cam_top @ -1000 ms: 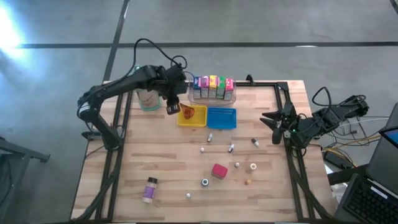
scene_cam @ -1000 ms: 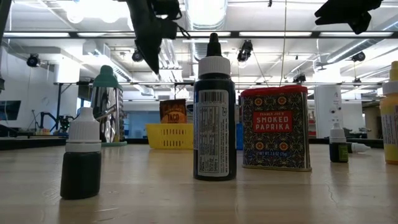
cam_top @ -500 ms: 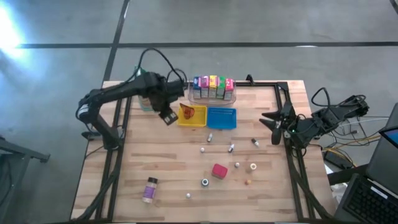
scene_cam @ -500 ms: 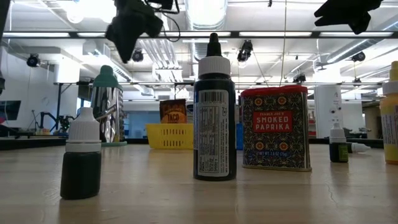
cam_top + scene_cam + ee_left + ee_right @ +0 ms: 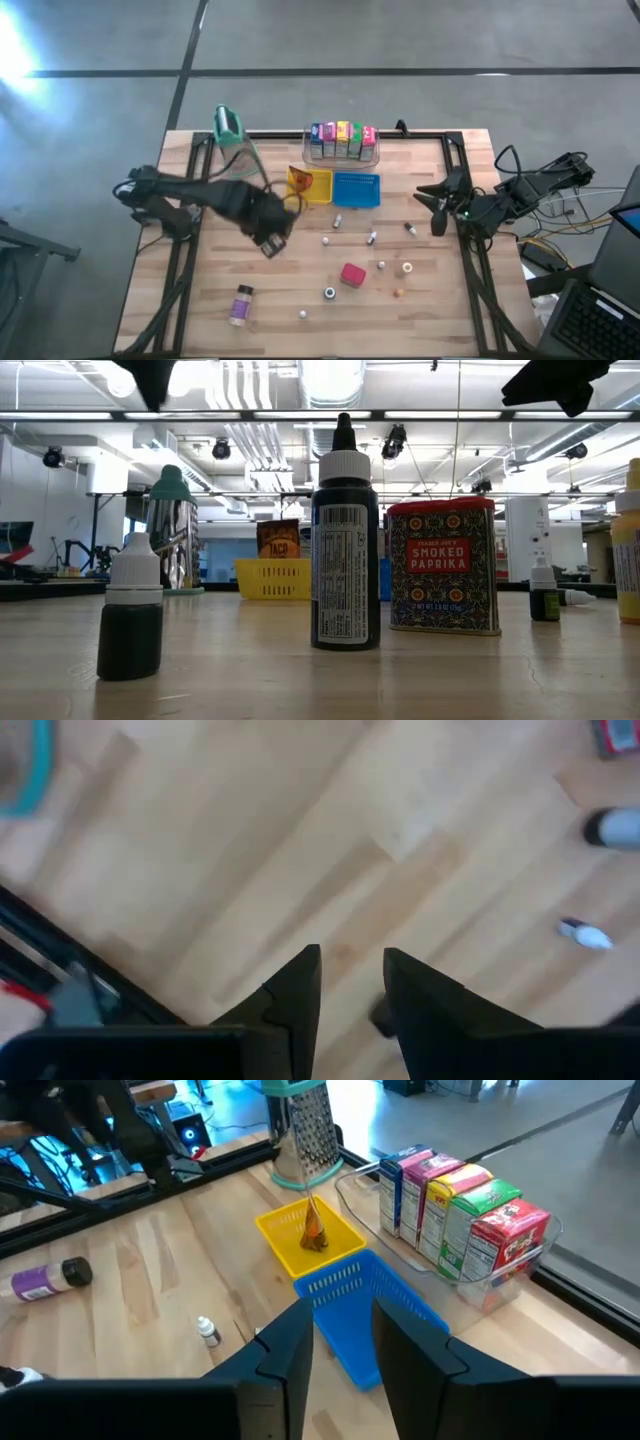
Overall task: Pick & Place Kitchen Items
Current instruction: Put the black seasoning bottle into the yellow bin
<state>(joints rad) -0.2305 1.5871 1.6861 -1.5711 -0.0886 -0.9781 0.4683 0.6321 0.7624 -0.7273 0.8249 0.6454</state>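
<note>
Jaws of the left gripper (image 5: pixel 268 246) narrowly apart (empty), now off the yellow tray (image 5: pixel 322 192), over bare table (image 5: pixel 200 300).

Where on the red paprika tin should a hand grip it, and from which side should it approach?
Grip the paprika tin across its two narrow sides, coming straight down from above. In the low view it stands upright as a flat-faced box, and the high view shows open table around it, so the left hand, hovering nearby, could probably descend freely.

The left tool (image 5: pixel 350 982), fingers slightly parted and empty, hangs over bare wooden tabletop (image 5: pixel 250 850).
</note>
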